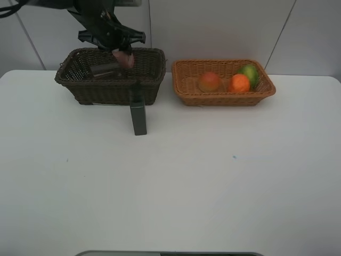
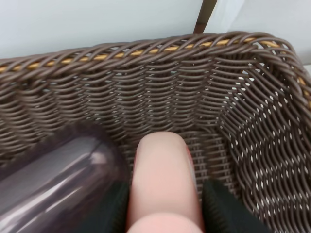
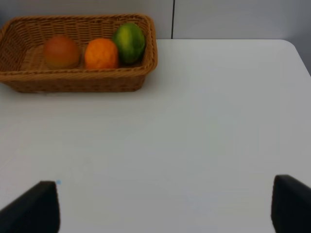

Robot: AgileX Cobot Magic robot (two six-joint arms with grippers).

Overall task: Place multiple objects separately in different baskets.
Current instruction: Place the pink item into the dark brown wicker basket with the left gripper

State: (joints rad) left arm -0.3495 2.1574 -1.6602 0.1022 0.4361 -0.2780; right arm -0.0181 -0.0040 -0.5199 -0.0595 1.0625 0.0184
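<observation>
Three fruits fill the tan basket [image 1: 184, 88], the left gripper [image 2: 163, 213] clamps the pink bottle [image 2: 163, 179] over the dark basket [image 1: 74, 90] (right gripper [image 3: 165, 204] spread, empty), and the dark bottle [image 1: 138, 118] waits on the desk [image 1: 213, 176].

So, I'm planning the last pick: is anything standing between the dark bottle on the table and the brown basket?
Nothing visible does. The dark bottle stands upright just in front of the brown basket, with only the basket's front wall to clear.

White table [image 1: 213, 186] fills most of the view, w/ two tiny blue specks on it: one at left [image 1: 67, 159], one right of centre [image 1: 234, 157]. Pale wall panels [image 1: 213, 26] behind, dark seams btwn them.
</observation>
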